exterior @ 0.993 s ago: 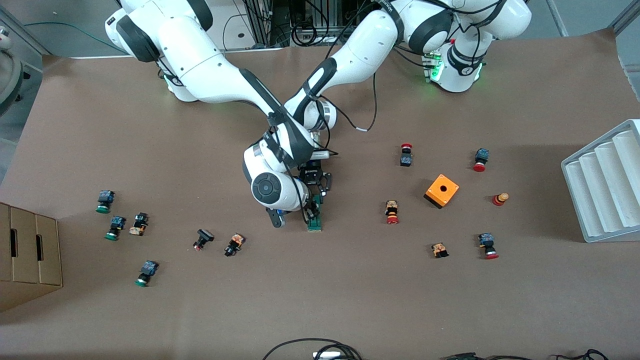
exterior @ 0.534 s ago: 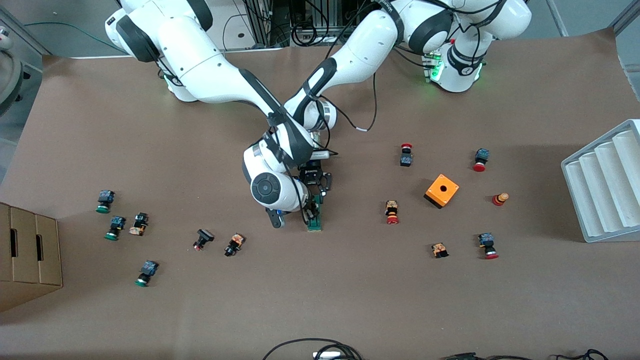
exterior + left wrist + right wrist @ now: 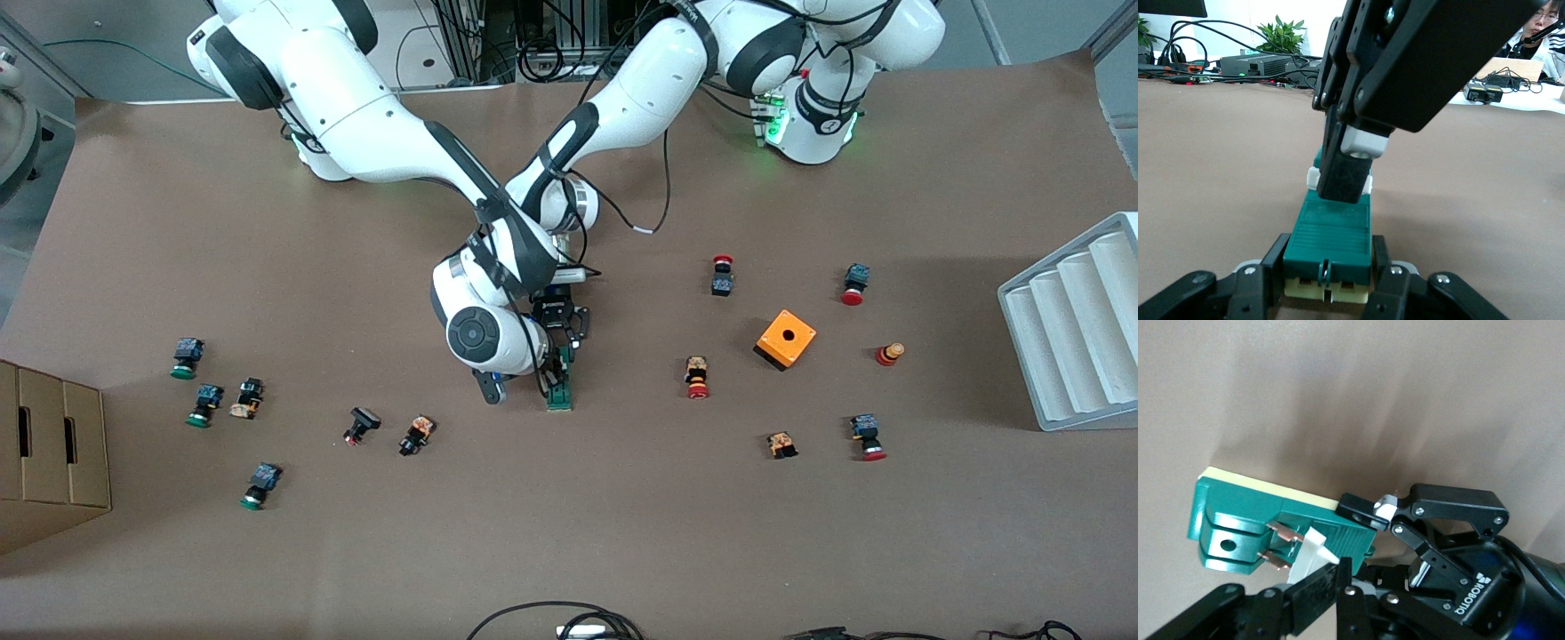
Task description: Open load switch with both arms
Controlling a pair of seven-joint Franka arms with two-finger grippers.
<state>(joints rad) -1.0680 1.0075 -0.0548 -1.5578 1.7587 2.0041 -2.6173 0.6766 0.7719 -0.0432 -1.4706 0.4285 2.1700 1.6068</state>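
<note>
The load switch [image 3: 559,394], a narrow green block, lies on the brown table near its middle. My left gripper [image 3: 1329,248] is shut on one end of it, a finger on each long side. The right gripper [image 3: 1330,579] comes down over the switch [image 3: 1251,513] and is shut on its small white sliding piece [image 3: 1313,550]. In the left wrist view the right gripper's black fingers [image 3: 1341,175] pinch that white piece [image 3: 1313,177] on top of the green body [image 3: 1331,230]. Both arms cross above the switch and hide part of it in the front view.
Small push buttons with red or green caps lie scattered toward both ends of the table. An orange box with a hole [image 3: 786,339] sits toward the left arm's end, and a grey ribbed tray [image 3: 1076,329] at that edge. A cardboard box [image 3: 49,453] stands at the right arm's end.
</note>
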